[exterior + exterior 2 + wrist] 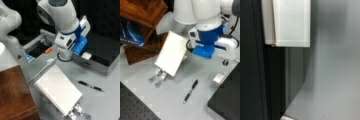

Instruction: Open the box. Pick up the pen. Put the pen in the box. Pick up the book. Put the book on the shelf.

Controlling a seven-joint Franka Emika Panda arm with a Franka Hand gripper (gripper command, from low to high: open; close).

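- Gripper [75,53]: low at the box's front edge, by the white latch [86,56]; fingers hidden behind the wrist, so whether apart or together I cannot tell.
- Box [105,56]: lid shut; cut off at a front view's right [227,100].
- Pen [90,86]: lies alone on the grey table [105,105] near the box, long axis slanting.
- Book [58,88]: plain cover, no readable writing, propped on metal strips [158,76].
- Shelf [15,95]: partly cut off.
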